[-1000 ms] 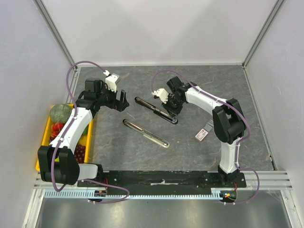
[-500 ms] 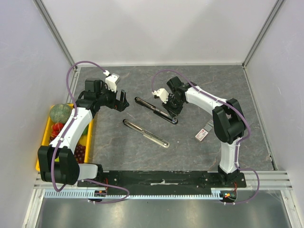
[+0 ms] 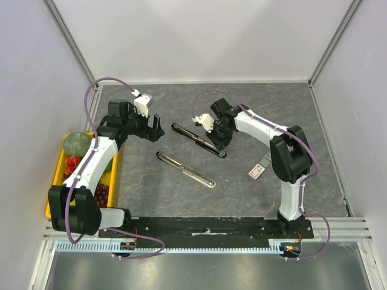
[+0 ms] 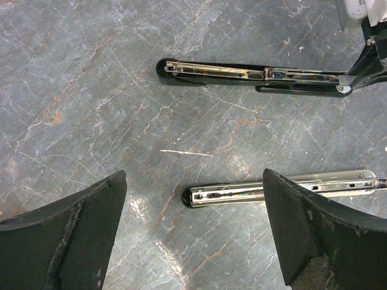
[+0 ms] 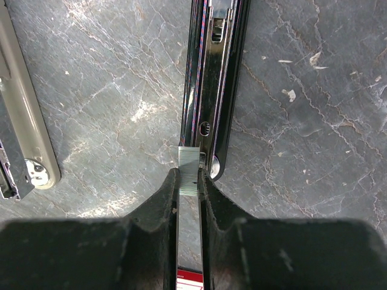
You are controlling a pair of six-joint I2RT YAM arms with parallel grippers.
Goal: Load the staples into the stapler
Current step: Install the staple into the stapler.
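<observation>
Starting at the left edge of the table point(image 3: 242, 199), the yellow tray point(image 3: 58, 171) of fruit sits untouched. Beside it the left gripper point(image 4: 192, 178) hangs over the left-centre of the surface with its jaws spread wide and nothing between them. It points toward the two opened staplers.

Near the middle lies the silver stapler point(image 3: 184, 169), folded out flat, and just beyond it toward the far edge lies the black stapler point(image 3: 196, 140), also opened with its magazine channel facing up.

The change that matters is at the right gripper point(image 5: 188, 175). Its jaws have just drawn in the last little way and are now clenched on a grey staple strip point(image 5: 189, 158). The strip stands out past the fingertips point(image 5: 172, 181). Its free end sits at the near end of the black stapler's channel, slightly to one side of the rail, and we cannot tell if it is touching. We judge the grip is now firm enough to start feeding the strip. The next step would be to line it up with the channel and slide it in, and a skewed strip could snag on the rail's edge.

Further right, near the right arm's elbow, the staples box point(image 3: 259, 170) rests on the table well apart from both staplers.

Against the earlier overhead frame, we see the right wrist practically where it was. The left arm, both staplers, the box and the tray sit where they were.
</observation>
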